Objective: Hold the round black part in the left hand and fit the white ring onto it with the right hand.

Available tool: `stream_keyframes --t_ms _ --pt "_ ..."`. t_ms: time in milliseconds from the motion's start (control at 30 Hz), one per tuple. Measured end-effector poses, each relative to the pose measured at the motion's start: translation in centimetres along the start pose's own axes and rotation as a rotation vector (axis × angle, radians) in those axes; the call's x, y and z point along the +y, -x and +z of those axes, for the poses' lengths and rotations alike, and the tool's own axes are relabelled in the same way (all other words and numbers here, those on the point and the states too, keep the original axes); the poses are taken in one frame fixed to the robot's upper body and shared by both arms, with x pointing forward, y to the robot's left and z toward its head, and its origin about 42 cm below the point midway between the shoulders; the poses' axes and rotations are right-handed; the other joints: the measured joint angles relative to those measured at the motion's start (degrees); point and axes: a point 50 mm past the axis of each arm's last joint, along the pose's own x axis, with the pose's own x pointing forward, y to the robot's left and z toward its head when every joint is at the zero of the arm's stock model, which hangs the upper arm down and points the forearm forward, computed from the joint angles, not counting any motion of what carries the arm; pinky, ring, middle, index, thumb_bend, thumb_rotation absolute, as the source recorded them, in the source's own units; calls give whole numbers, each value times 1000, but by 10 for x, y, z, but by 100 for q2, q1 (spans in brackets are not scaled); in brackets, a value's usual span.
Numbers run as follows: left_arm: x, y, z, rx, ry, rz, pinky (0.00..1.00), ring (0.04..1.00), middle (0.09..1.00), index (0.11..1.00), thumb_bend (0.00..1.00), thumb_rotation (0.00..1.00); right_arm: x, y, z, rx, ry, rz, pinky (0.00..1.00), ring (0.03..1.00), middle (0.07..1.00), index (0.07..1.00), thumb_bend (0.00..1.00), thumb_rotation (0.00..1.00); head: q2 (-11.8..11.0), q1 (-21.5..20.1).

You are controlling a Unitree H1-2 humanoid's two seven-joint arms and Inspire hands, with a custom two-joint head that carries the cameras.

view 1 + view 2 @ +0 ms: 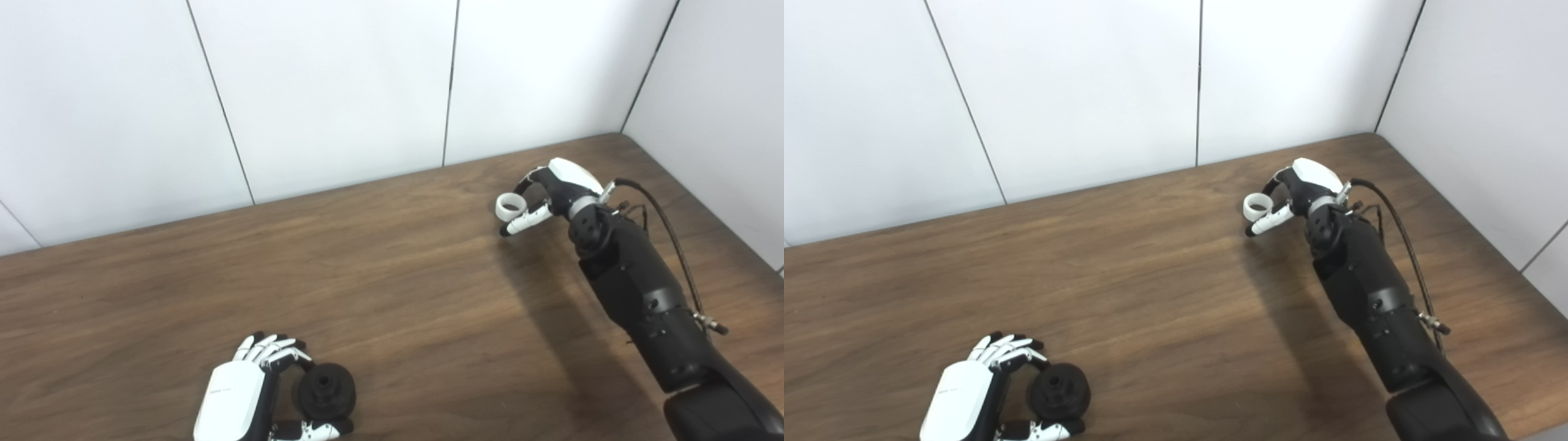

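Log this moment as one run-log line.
left hand: shut on round black part, low near table edge | right hand: shut on white ring, far right | parts: apart, ring not fitted

Round black part: matte black disc w/ raised hub and small centre hole, low in frame, left of centre, at bottom edge. Lies flat, face turned toward camera, pinched betw. fingers and thumb of left hand. White ring: small plain band, hollow centre visible, upper right of frame, gripped at fingertips of right hand, tilted. Well apart from black part.
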Motion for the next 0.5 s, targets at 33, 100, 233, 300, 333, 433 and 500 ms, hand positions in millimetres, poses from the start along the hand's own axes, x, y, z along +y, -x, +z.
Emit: stream_keyframes --t_ms 33,100,233,300,333,433,500 --pt "0 0 0 0 0 0 929 835 751 484 524 52 0 0 0 1 0 0 977 1000 933 684 795 279 0 0" --pt "0 0 0 0 0 -1 929 834 751 484 524 52 0 0 0 1 0 1 976 1000 932 684 793 274 0 0" --pt "0 0 0 0 0 -1 927 836 751 484 524 52 0 0 0 1 1 2 970 1000 933 685 793 276 9 9" --pt "0 0 0 0 0 -1 928 838 752 484 524 53 1 0 0 0 2 3 969 1000 934 684 790 273 9 9" --pt "0 0 0 0 0 -1 928 838 752 484 524 53 1 0 0 0 3 4 968 1000 934 684 790 273 9 9" --pt "0 0 0 0 0 -1 930 837 752 484 524 53 3 -1 0 3 8 11 963 1000 933 680 792 270 9 9" --pt "0 0 0 0 0 -1 932 838 754 484 524 52 3 -2 0 5 9 12 961 1000 933 678 793 270 9 9"
